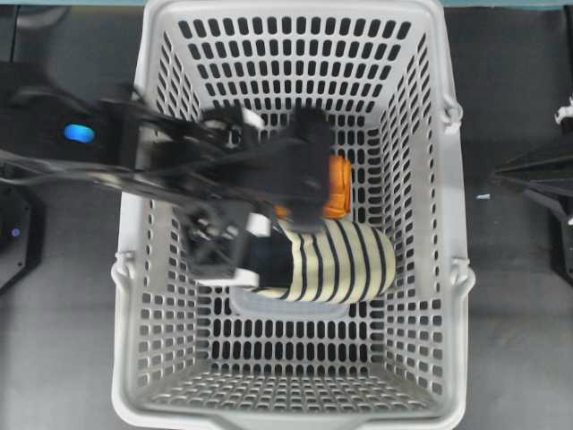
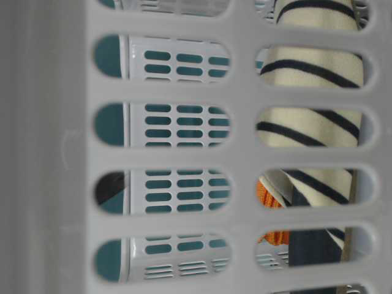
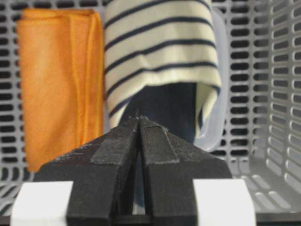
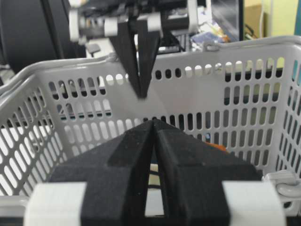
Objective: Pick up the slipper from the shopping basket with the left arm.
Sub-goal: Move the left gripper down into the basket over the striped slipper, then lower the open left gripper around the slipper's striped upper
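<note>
- Dark grey counter [image 1: 510, 340] is lying under a large light-grey shopping basket [image 1: 421, 116] with slotted walls, seen from above.
- Left gripper [image 3: 139, 123] is hanging inside the basket with its jaws pressed together, gripping nothing.
- Slipper [image 3: 160, 56] is lying on the basket floor just ahead of and below the closed tips, its open heel end facing them.
- Its long axis is running straight away from the left gripper, toward the basket's right wall in the overhead view.
- Slipper is showing a cream upper banded with thin navy stripes and a dark navy insole; it looks soft.
- Folded orange cloth [image 3: 59, 84] is lying just beside it, and a clear container [image 3: 217, 117] is partly under it.
- Right gripper [image 4: 154, 129] is waiting outside the basket rim, jaws closed and empty; the left arm [image 1: 179, 161] is far nearer.
</note>
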Robot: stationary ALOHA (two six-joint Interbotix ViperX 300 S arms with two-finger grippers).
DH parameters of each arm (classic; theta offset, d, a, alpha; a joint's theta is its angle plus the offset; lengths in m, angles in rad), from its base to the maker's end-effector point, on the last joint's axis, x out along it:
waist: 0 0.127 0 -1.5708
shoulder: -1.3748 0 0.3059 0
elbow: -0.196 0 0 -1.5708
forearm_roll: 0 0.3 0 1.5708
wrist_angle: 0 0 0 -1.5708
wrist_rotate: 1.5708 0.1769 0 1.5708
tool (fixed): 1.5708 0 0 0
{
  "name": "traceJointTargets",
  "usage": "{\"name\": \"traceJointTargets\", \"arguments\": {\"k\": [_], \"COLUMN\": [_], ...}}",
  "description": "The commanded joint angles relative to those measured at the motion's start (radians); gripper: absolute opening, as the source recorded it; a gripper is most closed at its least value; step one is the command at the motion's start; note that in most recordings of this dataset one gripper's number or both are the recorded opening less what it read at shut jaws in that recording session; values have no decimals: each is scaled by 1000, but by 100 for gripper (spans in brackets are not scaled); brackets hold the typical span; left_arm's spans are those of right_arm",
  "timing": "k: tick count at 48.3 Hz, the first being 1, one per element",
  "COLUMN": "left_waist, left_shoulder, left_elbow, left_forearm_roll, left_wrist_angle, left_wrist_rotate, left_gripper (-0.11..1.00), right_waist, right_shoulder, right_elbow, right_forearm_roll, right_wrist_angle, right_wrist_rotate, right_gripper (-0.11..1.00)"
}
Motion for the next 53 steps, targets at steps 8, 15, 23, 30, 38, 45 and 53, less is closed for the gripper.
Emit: {"name": "traceJointTargets", "arguments": {"k": [8,15,23,30,38,45,53], "left_waist": [-15,-17,-23,-23,-26,-28,-29], "left_shoulder": [115,161,193,229,270,308,336], "left_elbow": [-178,-206,-209,-209,-202,-199,-187], "left_forearm_roll": [5,5,5,5,3,3,5], "left_wrist_angle": [72,83,98,101,101,100,94], "left_wrist_rotate": [3,-8,0,0,-11,-11,-9], "left_gripper": [0,10,58,89,91,91,91], "right_waist": [2,2,6,20,31,34,34], "right_shoulder": [-5,-8,-9,-9,-9,-11,-9], "right_elbow": [-9,-9,-8,-5,2,3,12], "right_forearm_roll": [3,3,3,3,3,3,3], "right_wrist_angle": [2,5,5,8,11,11,11], "right_wrist_rotate": [-2,0,0,-2,2,0,0], "right_gripper": [0,0,0,0,0,0,0]}}
